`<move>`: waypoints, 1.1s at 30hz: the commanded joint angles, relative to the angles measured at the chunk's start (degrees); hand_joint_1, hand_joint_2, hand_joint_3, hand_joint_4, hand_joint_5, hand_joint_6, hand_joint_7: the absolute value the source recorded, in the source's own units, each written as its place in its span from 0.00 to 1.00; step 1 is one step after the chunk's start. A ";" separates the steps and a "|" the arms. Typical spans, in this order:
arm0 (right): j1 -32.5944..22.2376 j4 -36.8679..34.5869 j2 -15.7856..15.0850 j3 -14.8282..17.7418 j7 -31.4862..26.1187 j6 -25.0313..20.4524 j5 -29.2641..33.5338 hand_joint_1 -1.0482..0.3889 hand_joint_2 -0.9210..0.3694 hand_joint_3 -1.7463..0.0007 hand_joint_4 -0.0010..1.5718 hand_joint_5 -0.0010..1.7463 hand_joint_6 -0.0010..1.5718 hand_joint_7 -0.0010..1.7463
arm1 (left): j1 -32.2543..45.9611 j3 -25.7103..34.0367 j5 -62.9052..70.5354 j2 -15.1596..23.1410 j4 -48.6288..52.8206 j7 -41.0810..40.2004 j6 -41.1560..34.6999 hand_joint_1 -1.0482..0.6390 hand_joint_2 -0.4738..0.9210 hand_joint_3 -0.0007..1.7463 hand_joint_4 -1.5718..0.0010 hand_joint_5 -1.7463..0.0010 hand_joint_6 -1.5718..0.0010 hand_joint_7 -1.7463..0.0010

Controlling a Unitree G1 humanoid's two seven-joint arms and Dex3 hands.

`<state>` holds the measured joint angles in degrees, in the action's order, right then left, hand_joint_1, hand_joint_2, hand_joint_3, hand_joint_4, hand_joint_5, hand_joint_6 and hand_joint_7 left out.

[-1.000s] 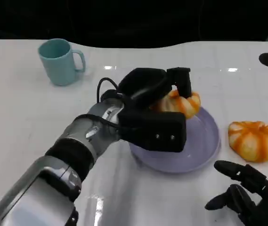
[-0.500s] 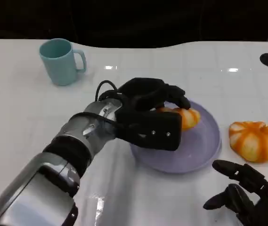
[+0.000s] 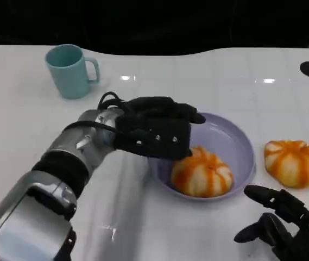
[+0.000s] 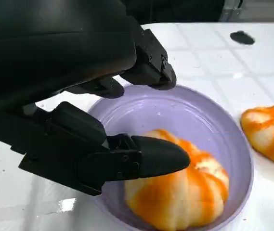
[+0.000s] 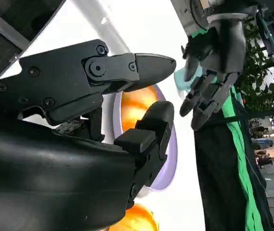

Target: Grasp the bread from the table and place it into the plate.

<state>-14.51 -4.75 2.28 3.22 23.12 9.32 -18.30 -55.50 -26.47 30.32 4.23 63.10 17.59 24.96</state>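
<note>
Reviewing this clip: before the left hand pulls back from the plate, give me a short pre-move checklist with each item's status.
1. Bread lies inside the plate: ok.
2. Left hand holds nothing, fingers apart above the plate: ok.
3. Fingers free of the bread: cannot tell; in the left wrist view a fingertip overlaps it.
4. Second bread on the table, beside the plate: ok.
5. Right hand away from the plate: ok.
6. Cup not touching the arm: ok.

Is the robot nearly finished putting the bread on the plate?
Nearly. One bread already lies in the purple plate. The left robot hand hovers open over the plate's rim, holding nothing. A second bread sits on the table beside the plate, near the idle right robot hand.
</note>
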 commanded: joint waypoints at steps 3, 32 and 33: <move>-0.13 0.00 -0.70 0.34 0.36 0.64 -0.30 0.20 0.00 0.82 0.44 0.68 0.51 0.35 | 1.67 4.55 -6.64 2.21 -5.36 4.79 -0.07 0.09 1.00 0.38 0.77 0.96 0.75 0.98; -0.50 -0.53 -0.20 0.30 -0.31 1.77 1.04 0.21 0.00 0.83 0.44 0.68 0.51 0.35 | 47.72 35.13 -64.66 -6.95 -64.87 4.72 -47.27 0.30 1.00 0.31 0.64 0.01 0.71 0.15; -0.53 -0.48 -0.24 0.30 -0.42 1.77 1.17 0.21 0.00 0.83 0.44 0.68 0.51 0.35 | 49.32 35.38 -65.57 -7.04 -66.21 4.60 -47.84 0.30 1.00 0.31 0.64 0.00 0.72 0.12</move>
<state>-14.66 -5.71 2.64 3.29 23.19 10.64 -17.13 -10.22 7.35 -32.53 -2.70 0.31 23.04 -21.20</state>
